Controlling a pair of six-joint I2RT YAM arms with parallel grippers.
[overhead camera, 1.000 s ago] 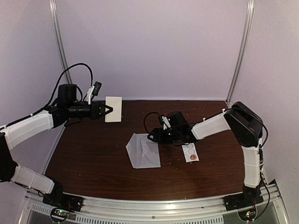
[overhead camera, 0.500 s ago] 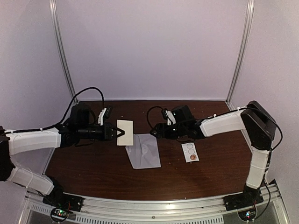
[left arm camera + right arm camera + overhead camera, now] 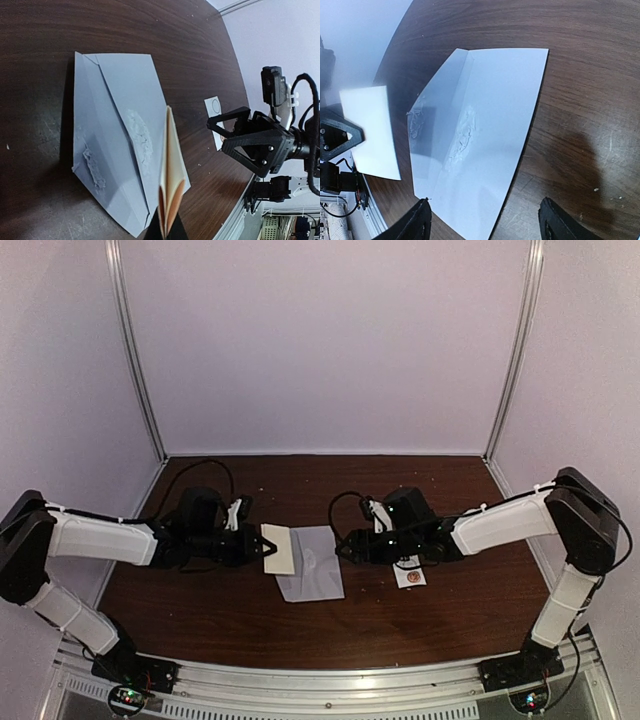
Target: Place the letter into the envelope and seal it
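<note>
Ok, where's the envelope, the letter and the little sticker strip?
envelope (image 3: pixel 495 110), right wrist view, middle of its flat face.
letter (image 3: pixel 170 165), left wrist view, middle of its folded sheet, seen edge-on.
sticker strip (image 3: pixel 409 577), top view, near end with the dark circle.

Left wrist view: the left gripper was cut off at 6 o'clock, but its fingertips showed, holding the folded letter. Top view: the right arm hid the 12 o'clock end of the sticker strip, whose markings were too small to read.
</note>
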